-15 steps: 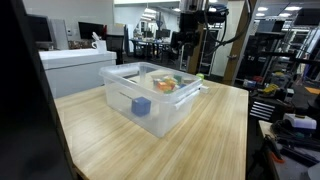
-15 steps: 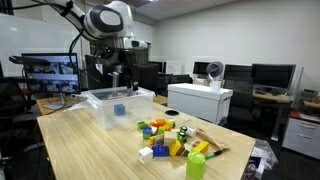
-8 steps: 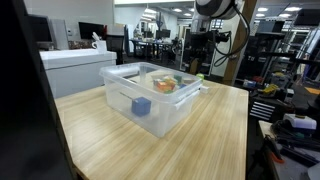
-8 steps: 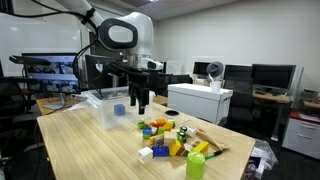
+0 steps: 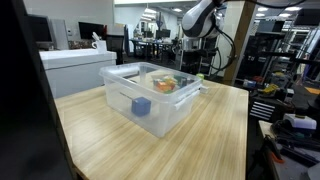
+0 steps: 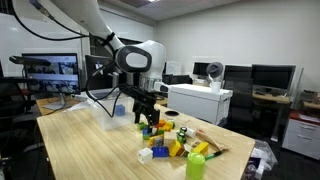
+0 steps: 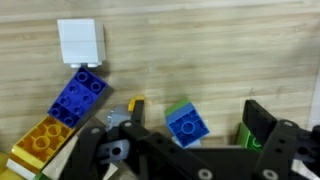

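The gripper (image 6: 147, 120) hangs just above the pile of toy blocks (image 6: 168, 137) on the wooden table (image 7: 210, 50), its jaws spread as wide as they go and gripping nothing. In the wrist view a small blue block with a green one against it (image 7: 185, 123) lies on the table between the two fingers (image 7: 262, 120), untouched. A blue brick (image 7: 78, 97), an orange brick (image 7: 40, 140) and a white cube (image 7: 80, 42) lie off to one side.

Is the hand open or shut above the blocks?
Open: in the wrist view the hand shows its fingers wide apart, gripping nothing, with a blue block below between them.
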### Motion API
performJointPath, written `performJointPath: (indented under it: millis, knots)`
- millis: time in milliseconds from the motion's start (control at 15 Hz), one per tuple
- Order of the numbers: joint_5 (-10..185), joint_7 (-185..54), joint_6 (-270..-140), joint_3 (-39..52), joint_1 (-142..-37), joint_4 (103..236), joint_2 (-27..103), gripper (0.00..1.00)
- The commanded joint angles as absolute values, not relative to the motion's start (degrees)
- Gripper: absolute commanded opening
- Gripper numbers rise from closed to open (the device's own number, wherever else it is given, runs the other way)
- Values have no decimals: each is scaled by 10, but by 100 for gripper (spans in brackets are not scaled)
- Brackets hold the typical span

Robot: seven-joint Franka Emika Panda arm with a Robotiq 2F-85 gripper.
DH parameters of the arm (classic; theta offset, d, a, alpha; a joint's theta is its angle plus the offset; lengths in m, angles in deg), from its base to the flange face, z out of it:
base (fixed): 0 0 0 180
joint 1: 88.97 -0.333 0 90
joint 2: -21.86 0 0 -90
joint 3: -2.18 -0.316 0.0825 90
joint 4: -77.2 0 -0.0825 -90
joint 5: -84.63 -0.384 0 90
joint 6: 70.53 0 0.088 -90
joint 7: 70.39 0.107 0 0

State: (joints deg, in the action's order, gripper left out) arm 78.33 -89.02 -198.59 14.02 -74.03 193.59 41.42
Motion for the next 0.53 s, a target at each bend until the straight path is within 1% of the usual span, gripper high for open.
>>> performJointPath:
  millis: [0,200,267,333,467]
  knots:
    - [788,-922,-1982,120,-723,1895,460,100]
    - [793,-924,-1983,113,-721,1870,488,100]
    - [794,-923,-1982,110,-721,1864,494,75]
    - [794,-923,-1980,106,-719,1859,498,71]
    - [795,-916,-1977,104,-720,1857,494,57]
